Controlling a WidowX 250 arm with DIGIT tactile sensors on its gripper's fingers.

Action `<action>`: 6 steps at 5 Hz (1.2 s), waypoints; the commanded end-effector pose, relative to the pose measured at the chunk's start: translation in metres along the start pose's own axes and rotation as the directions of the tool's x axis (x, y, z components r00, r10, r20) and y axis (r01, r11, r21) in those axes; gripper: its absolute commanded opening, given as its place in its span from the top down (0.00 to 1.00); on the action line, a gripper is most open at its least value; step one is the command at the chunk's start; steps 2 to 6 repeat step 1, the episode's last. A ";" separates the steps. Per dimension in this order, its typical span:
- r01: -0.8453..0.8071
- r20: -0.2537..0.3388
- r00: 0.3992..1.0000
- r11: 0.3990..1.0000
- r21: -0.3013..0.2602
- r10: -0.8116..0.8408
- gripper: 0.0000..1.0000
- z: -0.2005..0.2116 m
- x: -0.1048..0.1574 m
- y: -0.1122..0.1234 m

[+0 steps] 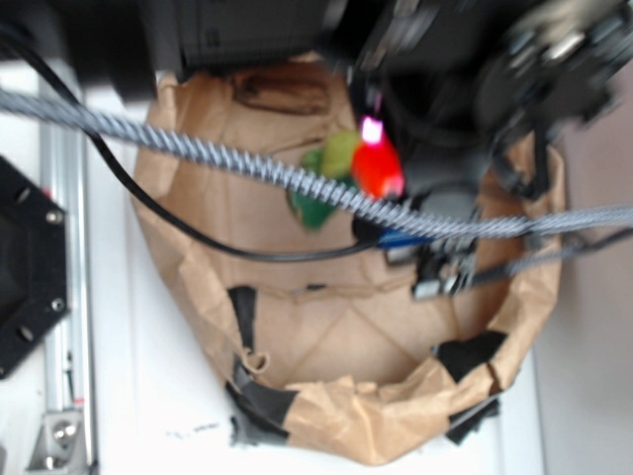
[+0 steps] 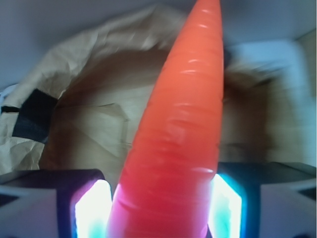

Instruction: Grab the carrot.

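The ridged orange carrot [image 2: 178, 134] fills the middle of the wrist view, its tapered tip pointing up and away. My gripper [image 2: 158, 210] is shut on the carrot's thick end, with a glowing finger pad [image 2: 91, 210] on the left side and the other pad on the right side. In the blurred exterior view the carrot [image 1: 380, 170] shows as a bright red-orange blob over the back of the brown paper, held by the gripper [image 1: 373, 134] under the dark arm. Its stem is hidden.
A crumpled brown paper bag [image 1: 326, 396] with black tape patches forms a shallow basin around the work spot. A yellow-green toy vegetable [image 1: 334, 156] and a green piece [image 1: 315, 210] lie beside the carrot. A braided cable [image 1: 247, 160] and a black cable [image 1: 168, 220] cross the scene.
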State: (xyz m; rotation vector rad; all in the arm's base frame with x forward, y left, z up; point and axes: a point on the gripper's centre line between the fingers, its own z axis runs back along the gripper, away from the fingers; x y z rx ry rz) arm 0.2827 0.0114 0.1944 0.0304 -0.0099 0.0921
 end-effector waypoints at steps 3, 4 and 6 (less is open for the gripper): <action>0.043 0.114 0.992 0.999 0.033 -0.046 1.00 0.026 -0.013 0.007; 0.043 0.114 0.992 0.999 0.033 -0.046 1.00 0.026 -0.013 0.007; 0.043 0.114 0.992 0.999 0.033 -0.046 1.00 0.026 -0.013 0.007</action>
